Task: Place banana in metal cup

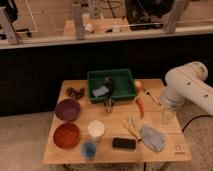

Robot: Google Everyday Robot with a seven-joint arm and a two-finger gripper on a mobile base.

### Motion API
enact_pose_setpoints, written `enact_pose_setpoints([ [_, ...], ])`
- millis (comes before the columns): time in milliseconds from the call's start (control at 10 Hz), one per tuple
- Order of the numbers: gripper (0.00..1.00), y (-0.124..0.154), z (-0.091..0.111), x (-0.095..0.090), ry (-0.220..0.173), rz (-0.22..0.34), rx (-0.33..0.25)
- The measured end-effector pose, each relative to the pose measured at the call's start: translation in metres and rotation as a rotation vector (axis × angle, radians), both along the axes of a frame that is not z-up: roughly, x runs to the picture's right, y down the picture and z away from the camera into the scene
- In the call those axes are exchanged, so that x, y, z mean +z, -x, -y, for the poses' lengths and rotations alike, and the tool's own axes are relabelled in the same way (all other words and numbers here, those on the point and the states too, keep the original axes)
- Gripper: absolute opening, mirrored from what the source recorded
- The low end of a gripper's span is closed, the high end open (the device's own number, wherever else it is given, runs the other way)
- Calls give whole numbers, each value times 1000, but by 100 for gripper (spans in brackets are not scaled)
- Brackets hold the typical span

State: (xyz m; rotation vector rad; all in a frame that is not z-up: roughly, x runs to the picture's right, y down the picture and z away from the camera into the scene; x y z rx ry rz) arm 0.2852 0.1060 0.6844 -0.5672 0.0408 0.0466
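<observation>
The banana (pixel 131 125), pale yellow, lies on the wooden table (pixel 80 117) right of centre, next to a grey-blue cloth (pixel 152 137). A small dark metallic thing (pixel 108 104) stands just in front of the green tray (pixel 111 85); it may be the metal cup. My white arm (pixel 187 87) comes in from the right. My gripper (pixel 167 114) hangs down over the table's right edge, to the right of the banana and apart from it.
On the left are a purple bowl (pixel 67 108), an orange-red bowl (pixel 66 135), a white cup (pixel 96 129) and a blue cup (pixel 89 148). A black block (pixel 123 143), a red pepper (pixel 140 106) and an orange fruit (pixel 138 85) lie nearby.
</observation>
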Motion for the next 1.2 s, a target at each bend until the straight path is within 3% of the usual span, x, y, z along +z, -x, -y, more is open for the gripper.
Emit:
enact_pose_setpoints([
  [400, 80, 0, 0, 0, -1, 5, -4],
  [500, 80, 0, 0, 1, -6, 30, -28],
  [700, 80, 2, -2, 6, -12, 156, -186],
  [900, 80, 5, -5, 13, -3, 297, -391],
  [1000, 80, 9, -6, 16, 8, 363, -495],
  [1200, 80, 23, -14, 29, 67, 458, -709],
])
